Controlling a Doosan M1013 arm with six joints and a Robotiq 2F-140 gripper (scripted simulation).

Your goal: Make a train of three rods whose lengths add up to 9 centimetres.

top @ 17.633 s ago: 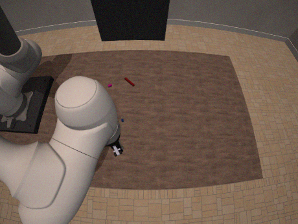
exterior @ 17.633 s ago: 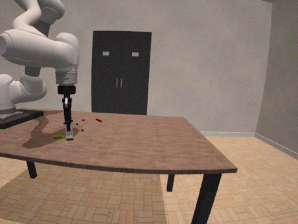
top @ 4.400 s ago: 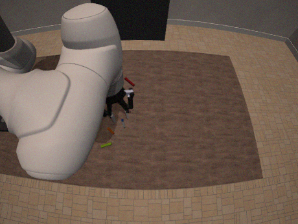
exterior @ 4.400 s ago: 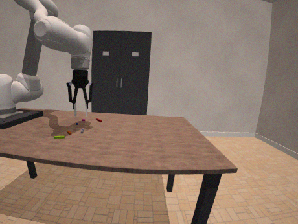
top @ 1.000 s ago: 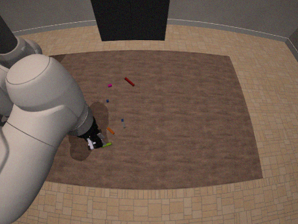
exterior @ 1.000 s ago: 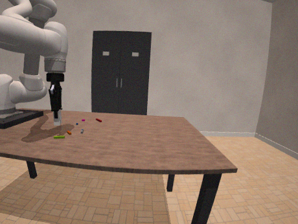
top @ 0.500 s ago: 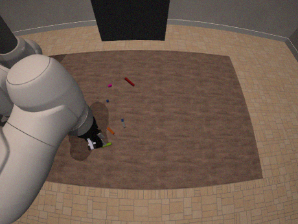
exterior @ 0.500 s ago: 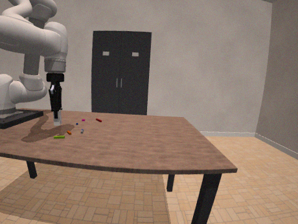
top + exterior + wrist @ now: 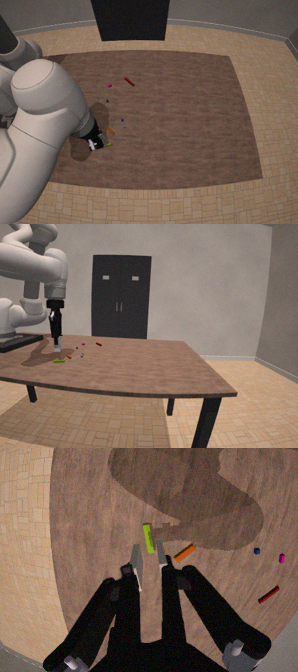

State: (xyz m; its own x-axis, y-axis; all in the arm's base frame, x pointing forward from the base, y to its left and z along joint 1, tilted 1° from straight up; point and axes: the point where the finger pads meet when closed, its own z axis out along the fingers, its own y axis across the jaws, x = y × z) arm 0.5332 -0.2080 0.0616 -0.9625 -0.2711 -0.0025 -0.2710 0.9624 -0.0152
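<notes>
The end effector [image 9: 103,140] [image 9: 57,350] [image 9: 149,551] is low over the table [image 9: 181,123] [image 9: 139,366] [image 9: 95,508], fingers pointing down, with a narrow gap between them and nothing gripped. In the wrist view the lime rod [image 9: 109,144] [image 9: 59,361] [image 9: 148,538] shows at 12 o'clock of that gap. With 12 o'clock at the top of the overhead view, the orange rod [image 9: 111,131] [image 9: 68,357] [image 9: 184,553] lies near the lime one, at 12 o'clock from it and slanted from 10 towards 4. At 1 o'clock from the lime rod are a small blue rod [image 9: 122,120] and, on its 6 o'clock side, the grey rod [image 9: 124,125], roughly in line; I can't tell whether they touch. The other blue rod [image 9: 107,101] [image 9: 77,347] [image 9: 257,551] sits well apart, at 12 o'clock from the orange, with the magenta rod [image 9: 109,85] [image 9: 83,344] [image 9: 282,558] beyond it. The red rod [image 9: 129,81] [image 9: 98,344] [image 9: 269,594] lies near 3 o'clock from the magenta. No three rods form a train.

Jaws narrower; nearer the lime rod [image 9: 109,144] [image 9: 59,361] [image 9: 148,538]
</notes>
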